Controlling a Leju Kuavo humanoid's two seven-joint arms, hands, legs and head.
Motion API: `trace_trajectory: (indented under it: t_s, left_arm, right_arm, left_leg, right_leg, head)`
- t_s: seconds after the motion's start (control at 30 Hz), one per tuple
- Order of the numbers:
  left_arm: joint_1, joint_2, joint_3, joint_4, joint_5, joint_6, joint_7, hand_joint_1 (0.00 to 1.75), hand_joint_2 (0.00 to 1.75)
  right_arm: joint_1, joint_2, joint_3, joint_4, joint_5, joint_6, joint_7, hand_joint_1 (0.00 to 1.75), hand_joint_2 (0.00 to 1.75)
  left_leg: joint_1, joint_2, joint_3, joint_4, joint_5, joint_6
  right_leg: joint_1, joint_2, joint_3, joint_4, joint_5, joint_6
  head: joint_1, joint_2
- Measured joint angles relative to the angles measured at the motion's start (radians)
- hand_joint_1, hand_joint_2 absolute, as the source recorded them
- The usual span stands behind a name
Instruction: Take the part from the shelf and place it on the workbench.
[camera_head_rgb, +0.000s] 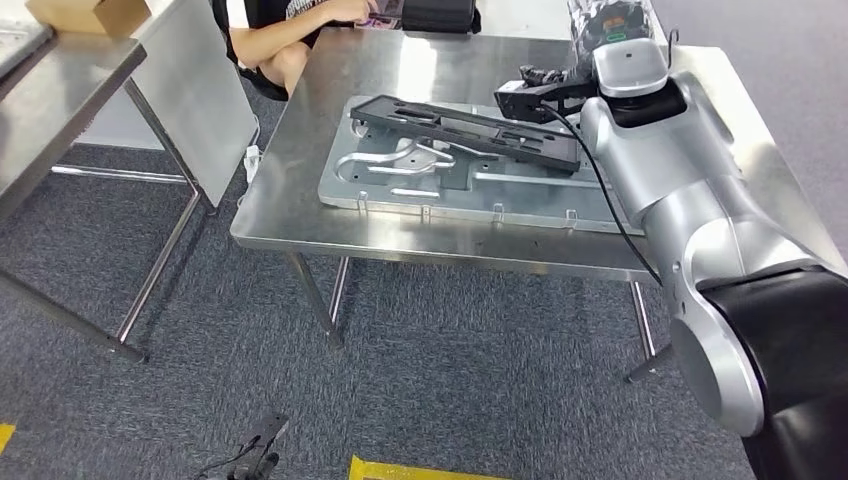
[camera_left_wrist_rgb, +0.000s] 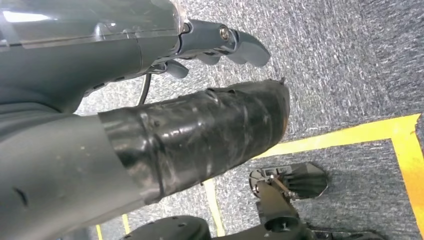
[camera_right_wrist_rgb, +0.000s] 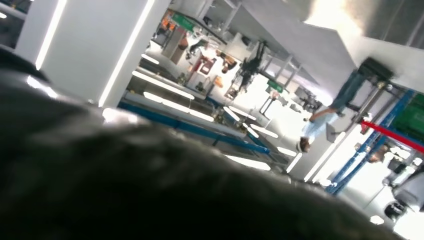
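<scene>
A long black part (camera_head_rgb: 465, 128) lies slanted across a grey metal plate (camera_head_rgb: 400, 190) on the steel workbench (camera_head_rgb: 300, 215). My right arm reaches over the bench's right side. My right hand (camera_head_rgb: 600, 35) sits just beyond the part's right end, and I cannot make out whether its fingers hold the part. A dark blurred mass covers much of the right wrist view. My left hand (camera_left_wrist_rgb: 200, 65) hangs over the carpet with nothing in it, its taped thumb (camera_left_wrist_rgb: 215, 130) apart from the fingers (camera_left_wrist_rgb: 240, 45).
A person (camera_head_rgb: 290, 30) sits at the far side of the workbench. A second steel table (camera_head_rgb: 60, 90) with a cardboard box (camera_head_rgb: 90, 12) stands at the left. Grey carpet with yellow floor tape (camera_left_wrist_rgb: 350, 132) lies below.
</scene>
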Motion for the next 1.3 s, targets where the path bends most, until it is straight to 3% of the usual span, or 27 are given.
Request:
trace_trajectory:
  t_s: [0.07,0.1,0.17,0.23,0.27,0.33,0.4,0.47,0.5,0.53,0.6,0.63,0.67,0.73,0.77,0.8,0.83,0.9,0.97,1.03,1.07,1.1,1.13,1.17,1.23,1.27,1.3]
  left_arm:
    - [0.000,-0.001,0.000,0.001,-0.003,0.001,0.000,0.00,0.00]
    - [-0.002,-0.001,0.000,0.002,-0.003,0.001,0.000,0.00,0.00]
    - [-0.004,-0.003,0.000,0.003,-0.004,0.001,0.000,0.00,0.00]
    - [-0.004,-0.004,0.000,0.003,-0.004,0.001,0.000,0.00,0.00]
    - [-0.004,-0.004,0.000,0.003,-0.004,0.001,0.000,0.00,0.00]
    - [-0.004,-0.004,0.000,0.004,-0.004,0.001,0.000,0.00,0.00]
    - [-0.005,-0.005,0.000,0.004,-0.004,0.001,0.000,0.00,0.00]
    - [-0.006,-0.006,0.000,0.004,-0.003,0.001,0.000,0.00,0.00]
    - [-0.007,-0.007,0.000,0.004,-0.003,0.001,0.000,0.00,0.00]
    - [-0.007,-0.008,0.000,0.004,-0.003,0.001,0.000,0.00,0.00]
    - [-0.007,-0.009,0.000,0.005,-0.002,0.000,0.001,0.00,0.00]
    - [-0.007,-0.009,0.000,0.006,-0.001,0.000,0.002,0.00,0.00]
    - [-0.006,-0.009,0.000,0.006,-0.001,0.000,0.002,0.00,0.00]
    - [-0.006,-0.009,0.000,0.007,-0.001,0.000,0.003,0.00,0.00]
    - [-0.006,-0.009,0.000,0.007,-0.001,0.000,0.003,0.00,0.00]
    - [-0.007,-0.009,0.000,0.008,-0.001,0.000,0.004,0.00,0.00]
    - [-0.007,-0.009,0.000,0.008,-0.001,0.000,0.004,0.00,0.00]
    - [-0.010,-0.009,0.000,0.009,0.000,0.000,0.004,0.00,0.00]
    - [-0.012,-0.009,0.000,0.009,-0.001,-0.001,0.004,0.00,0.00]
    - [-0.013,-0.009,0.000,0.009,-0.001,-0.001,0.004,0.00,0.00]
    - [-0.012,-0.009,0.000,0.010,-0.001,-0.002,0.004,0.00,0.00]
    - [-0.012,-0.009,0.000,0.010,-0.001,-0.002,0.004,0.00,0.00]
    - [-0.013,-0.008,0.000,0.010,-0.001,-0.002,0.005,0.00,0.00]
    - [-0.013,-0.008,0.000,0.011,-0.001,-0.002,0.005,0.00,0.00]
    - [-0.014,-0.008,0.000,0.011,-0.001,-0.002,0.005,0.00,0.00]
    - [-0.013,-0.008,0.000,0.011,-0.001,-0.002,0.005,0.00,0.00]
    - [-0.012,-0.008,0.000,0.011,-0.002,-0.002,0.005,0.00,0.00]
  right_arm:
    - [-0.001,-0.007,0.000,0.000,0.000,0.000,-0.003,0.00,0.00]
    - [-0.001,-0.012,0.000,0.001,0.000,0.000,-0.004,0.00,0.00]
    - [-0.002,-0.022,0.000,0.002,0.000,0.000,-0.004,0.00,0.00]
    - [-0.002,-0.029,0.000,0.003,0.000,0.000,-0.004,0.00,0.00]
    - [-0.001,-0.031,0.000,0.004,0.000,0.000,-0.004,0.00,0.00]
    - [0.000,-0.032,0.000,0.005,0.000,0.000,-0.004,0.00,0.00]
    - [-0.002,-0.032,0.000,0.004,0.000,0.000,-0.004,0.00,0.00]
    - [-0.005,-0.031,0.000,0.000,0.000,-0.001,-0.004,0.00,0.00]
    - [-0.008,-0.031,0.000,-0.002,0.000,-0.002,-0.004,0.00,0.00]
    - [-0.010,-0.030,0.000,-0.003,0.000,-0.002,-0.004,0.00,0.00]
    - [-0.011,-0.030,0.000,-0.001,0.000,-0.002,-0.005,0.00,0.00]
    - [-0.010,-0.030,0.000,0.000,0.000,-0.002,-0.006,0.00,0.00]
    - [-0.010,-0.029,0.000,0.000,0.000,-0.001,-0.009,0.00,0.00]
    - [-0.009,-0.029,0.000,0.002,0.000,-0.001,-0.012,0.00,0.00]
    - [-0.008,-0.030,0.000,0.003,0.000,-0.001,-0.014,0.00,0.00]
    - [-0.007,-0.030,0.000,0.004,0.000,-0.001,-0.015,0.00,0.00]
    - [-0.004,-0.031,0.000,0.005,0.000,-0.001,-0.015,0.00,0.00]
    - [-0.001,-0.032,0.000,0.007,0.000,-0.001,-0.014,0.00,0.00]
    - [-0.001,-0.035,0.000,0.006,0.000,-0.002,-0.014,0.00,0.00]
    - [-0.001,-0.040,0.000,0.006,0.000,-0.003,-0.014,0.00,0.00]
    - [-0.001,-0.042,0.000,0.007,0.000,-0.003,-0.014,0.00,0.00]
    - [-0.001,-0.044,0.000,0.008,0.000,-0.004,-0.014,0.00,0.00]
    - [-0.001,-0.048,0.000,0.008,0.000,-0.004,-0.014,0.00,0.00]
    - [-0.001,-0.052,0.000,0.009,0.000,-0.004,-0.014,0.00,0.00]
    - [-0.001,-0.059,0.000,0.010,0.000,-0.005,-0.014,0.00,0.00]
    - [0.000,-0.062,0.000,0.012,0.000,-0.005,-0.014,0.00,0.00]
    - [0.002,-0.063,0.000,0.013,0.000,-0.005,-0.015,0.00,0.00]
  left_leg:
    - [-0.002,0.001,-0.010,-0.005,0.011,0.021]
    - [-0.001,0.003,-0.017,-0.006,0.022,0.033]
    - [0.001,0.007,-0.041,-0.010,0.049,0.052]
    - [-0.002,0.008,-0.071,-0.010,0.074,0.058]
    - [-0.004,0.008,-0.087,-0.009,0.086,0.059]
    - [-0.008,0.010,-0.119,-0.008,0.111,0.058]
    - [-0.011,0.010,-0.144,-0.008,0.134,0.055]
    - [-0.012,0.008,-0.157,-0.011,0.154,0.048]
    - [-0.010,0.008,-0.158,-0.016,0.165,0.042]
    - [-0.008,0.007,-0.158,-0.024,0.177,0.035]
    - [-0.005,0.006,-0.163,-0.035,0.186,0.023]
    - [-0.005,0.005,-0.171,-0.023,0.162,0.020]
    - [-0.005,0.005,-0.184,0.011,0.117,0.017]
    - [-0.004,0.005,-0.212,0.132,0.010,0.012]
    - [-0.004,0.005,-0.220,0.194,-0.017,0.009]
    - [-0.003,0.005,-0.218,0.237,-0.017,0.006]
    - [-0.003,0.006,-0.202,0.251,0.003,0.004]
    - [-0.002,0.006,-0.123,0.184,0.046,0.002]
    - [-0.005,0.005,-0.022,0.055,0.023,0.008]
    - [-0.011,0.002,0.017,-0.012,-0.005,0.020]
    - [-0.011,0.002,0.010,-0.014,0.001,0.028]
    - [-0.010,0.004,0.004,-0.017,0.011,0.036]
    - [-0.009,0.007,-0.003,-0.019,0.023,0.046]
    - [-0.007,0.009,-0.015,-0.021,0.037,0.055]
    - [-0.007,0.012,-0.043,-0.022,0.063,0.064]
    - [-0.007,0.012,-0.059,-0.021,0.076,0.064]
    - [-0.007,0.013,-0.075,-0.020,0.088,0.063]
  right_leg:
    - [-0.002,0.000,-0.003,-0.002,0.012,0.013]
    - [-0.004,0.002,-0.009,0.006,-0.002,0.020]
    - [-0.008,0.006,-0.034,0.076,-0.085,0.029]
    - [-0.009,0.009,-0.064,0.203,-0.181,0.035]
    - [-0.009,0.010,-0.070,0.259,-0.200,0.036]
    - [-0.008,0.011,-0.040,0.290,-0.176,0.032]
    - [-0.002,0.013,0.058,0.193,-0.146,0.018]
    - [0.006,0.016,0.161,0.055,-0.167,0.002]
    - [0.011,0.016,0.186,0.011,-0.180,-0.004]
    - [0.015,0.015,0.190,-0.010,-0.178,-0.008]
    - [0.014,0.010,0.180,-0.027,-0.149,-0.020]
    - [0.011,0.007,0.173,-0.036,-0.132,-0.028]
    - [0.008,0.004,0.164,-0.043,-0.115,-0.035]
    - [0.008,0.002,0.132,-0.045,-0.085,-0.042]
    - [0.008,0.002,0.114,-0.044,-0.071,-0.041]
    - [0.008,0.002,0.095,-0.043,-0.058,-0.041]
    - [0.007,0.003,0.075,-0.039,-0.045,-0.038]
    - [0.006,0.004,0.039,-0.027,-0.024,-0.030]
    - [0.007,0.004,0.012,-0.011,-0.009,-0.019]
    - [0.009,0.002,0.003,-0.005,0.005,-0.008]
    - [0.009,0.002,0.002,-0.007,0.014,-0.002]
    - [0.007,0.003,-0.002,-0.006,0.013,0.003]
    - [0.005,0.005,-0.009,0.007,-0.007,0.009]
    - [0.002,0.008,-0.021,0.037,-0.046,0.014]
    - [-0.001,0.011,-0.049,0.151,-0.152,0.023]
    - [-0.002,0.011,-0.060,0.216,-0.186,0.026]
    - [-0.002,0.011,-0.062,0.263,-0.195,0.028]
  head:
    - [0.000,0.000]
    - [0.000,0.000]
    - [0.000,0.000]
    - [0.000,0.000]
    - [0.000,0.000]
    - [0.000,0.000]
    - [0.000,0.000]
    - [0.000,0.000]
    - [0.000,0.000]
    - [0.000,0.000]
    - [0.000,0.000]
    - [0.000,0.000]
    - [0.000,0.000]
    - [0.000,0.000]
    - [0.000,0.000]
    - [0.000,0.000]
    - [0.000,0.000]
    - [0.000,0.000]
    - [0.000,0.000]
    - [0.000,0.000]
    - [0.000,0.000]
    - [0.000,0.000]
    - [0.000,0.000]
    - [0.000,0.000]
    - [0.000,0.000]
    - [0.000,0.000]
    - [0.000,0.000]
